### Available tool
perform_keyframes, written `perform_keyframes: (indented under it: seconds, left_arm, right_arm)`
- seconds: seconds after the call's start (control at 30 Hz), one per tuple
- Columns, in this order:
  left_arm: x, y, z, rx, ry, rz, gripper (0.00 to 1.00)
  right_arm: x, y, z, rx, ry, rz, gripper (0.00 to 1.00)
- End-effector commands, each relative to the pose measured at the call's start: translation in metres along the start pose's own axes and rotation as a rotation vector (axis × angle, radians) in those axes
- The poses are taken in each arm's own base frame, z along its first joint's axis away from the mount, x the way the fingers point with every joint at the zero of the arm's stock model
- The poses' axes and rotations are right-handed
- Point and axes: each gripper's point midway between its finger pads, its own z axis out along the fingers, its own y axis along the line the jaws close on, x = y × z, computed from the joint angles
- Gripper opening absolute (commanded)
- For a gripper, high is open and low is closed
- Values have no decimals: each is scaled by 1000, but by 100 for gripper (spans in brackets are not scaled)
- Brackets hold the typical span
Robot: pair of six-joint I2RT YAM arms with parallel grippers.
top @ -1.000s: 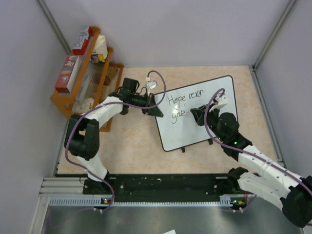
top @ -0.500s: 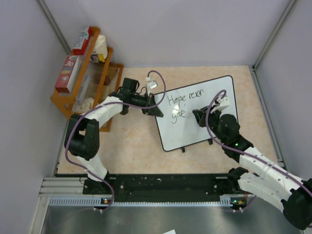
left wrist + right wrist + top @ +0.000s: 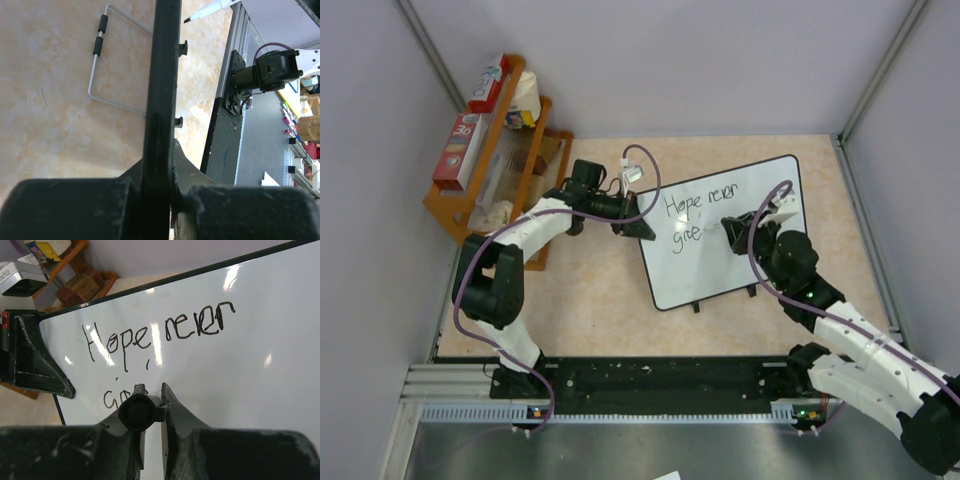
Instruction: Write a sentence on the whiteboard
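Note:
The whiteboard [image 3: 720, 275] stands tilted at the middle right of the table. The sentence [image 3: 705, 203] reads "Hope never" with a short second line starting "gi" below it; it also shows in the right wrist view [image 3: 160, 332]. My left gripper [image 3: 640, 229] is shut on the whiteboard's left rim [image 3: 162, 60], which runs between its jaws. My right gripper [image 3: 732, 232] is shut on a marker [image 3: 137, 412], seen end-on, with its tip at the board beside the second line. The marker's tip [image 3: 207, 10] shows in the left wrist view.
A wooden rack [image 3: 495, 160] with boxes and rolls stands at the far left. The board's wire stand [image 3: 95, 75] and black feet [image 3: 697, 306] rest on the tan tabletop. Grey walls close the back and both sides.
My right gripper with the marker has moved a little to the right and up along the second line. The left gripper and the board have not moved.

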Motion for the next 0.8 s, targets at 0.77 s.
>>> perform_keyframes:
  seconds: [0.77]
  left_arm:
    - [53, 70, 4, -320, 162, 77, 0]
  right_arm:
    - [-31, 6, 9, -18, -71, 14, 0]
